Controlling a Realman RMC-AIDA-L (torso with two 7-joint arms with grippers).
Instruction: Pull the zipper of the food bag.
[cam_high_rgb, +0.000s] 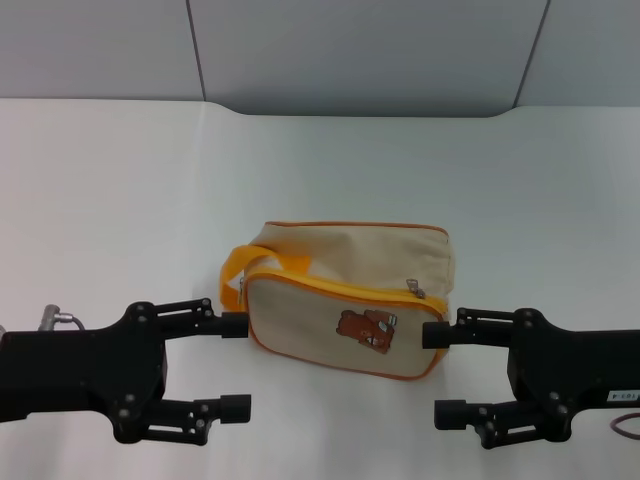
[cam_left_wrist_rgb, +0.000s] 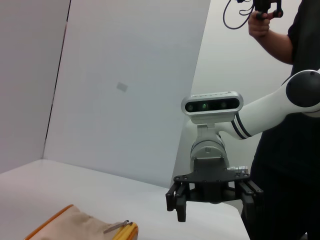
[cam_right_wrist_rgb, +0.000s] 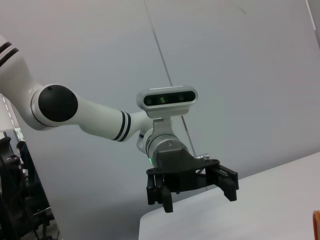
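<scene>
Head view: the beige food bag (cam_high_rgb: 350, 300) sits on the white table (cam_high_rgb: 120, 200) between my two pincers, its silver zipper (cam_high_rgb: 414, 288) pull on the orange-edged rim toward my right. My left gripper (cam_high_rgb: 235, 365) and right gripper (cam_high_rgb: 437, 374) flank the bag, jaws spread wide, holding nothing.

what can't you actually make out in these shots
- Head view: the far side of the food bag is hidden by its own body.
- Head view: the zipper pull is too small to show whether the line is closed along its whole length.
- Left wrist view: the picture's lower edge cuts off most of the bag; only a corner shows.
- Head view: the left hand and right hand flank the bag, both open; contact with the bag cannot be told.
</scene>
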